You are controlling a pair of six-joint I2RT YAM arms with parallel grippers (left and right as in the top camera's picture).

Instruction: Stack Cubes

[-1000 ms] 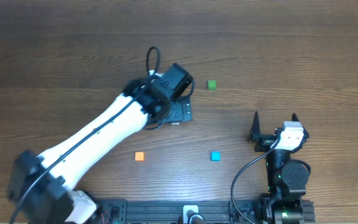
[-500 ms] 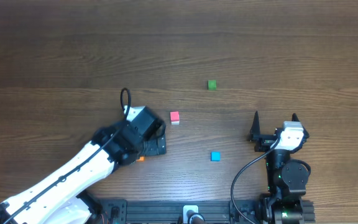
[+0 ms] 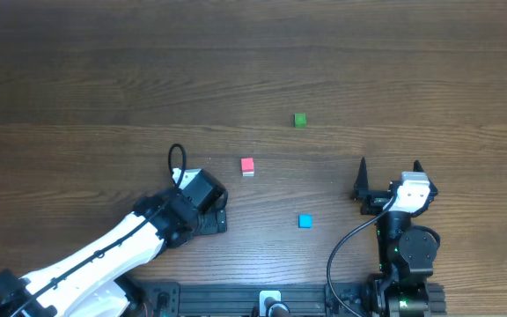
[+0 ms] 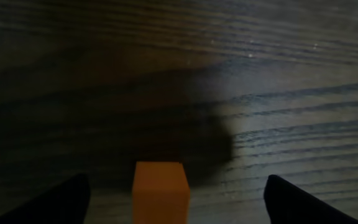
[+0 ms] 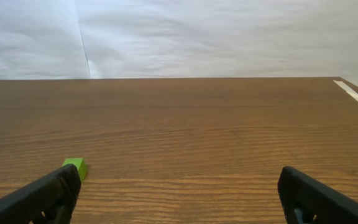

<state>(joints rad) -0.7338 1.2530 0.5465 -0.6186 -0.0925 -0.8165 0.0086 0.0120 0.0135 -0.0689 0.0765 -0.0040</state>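
The left end effector (image 3: pixel 216 218) hung open low over the counter (image 3: pixel 104 79), an orange cube (image 4: pixel 160 190) between its fingers. The right end effector (image 3: pixel 389 169) was open too. The pink cube (image 3: pixel 247 165), green cube (image 3: pixel 299 120) and blue cube (image 3: pixel 304 221) lay apart.

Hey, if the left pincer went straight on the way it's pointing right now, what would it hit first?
Most likely the orange cube. It sits on the table directly ahead, in line with the gap between the open left pincer's fingers. How close it already is, the pictures don't settle.

One green cube (image 3: pixel 300 120), one pink cube (image 3: pixel 247 165), one blue cube (image 3: pixel 304 221), one orange cube (image 4: pixel 160 190)
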